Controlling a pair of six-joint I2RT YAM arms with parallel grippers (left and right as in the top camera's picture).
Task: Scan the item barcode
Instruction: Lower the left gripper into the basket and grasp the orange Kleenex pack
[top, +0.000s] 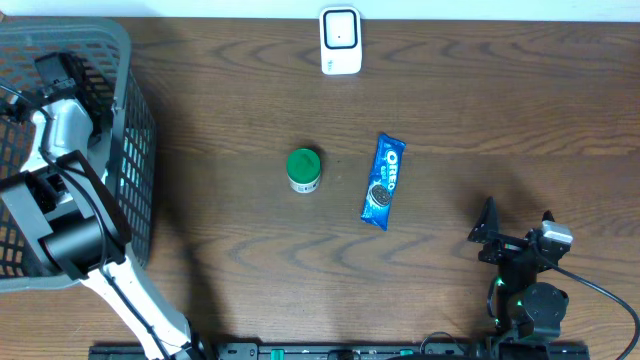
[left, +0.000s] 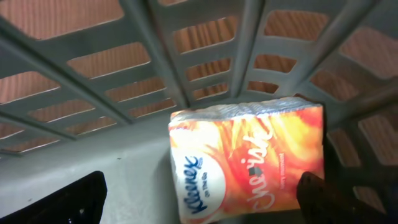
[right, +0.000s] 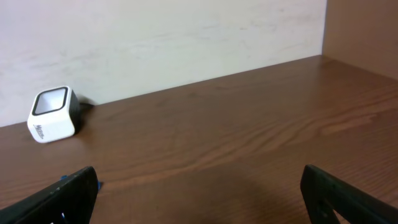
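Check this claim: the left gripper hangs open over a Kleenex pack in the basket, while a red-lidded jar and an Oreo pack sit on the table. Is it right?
Not quite: the jar has a green lid, not red, as the overhead view shows. The rest holds.

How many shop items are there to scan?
3. A green-lidded jar and a blue cookie pack lie on the table; an orange tissue pack sits in the grey basket. The arm hides part of the basket, so there may be more.
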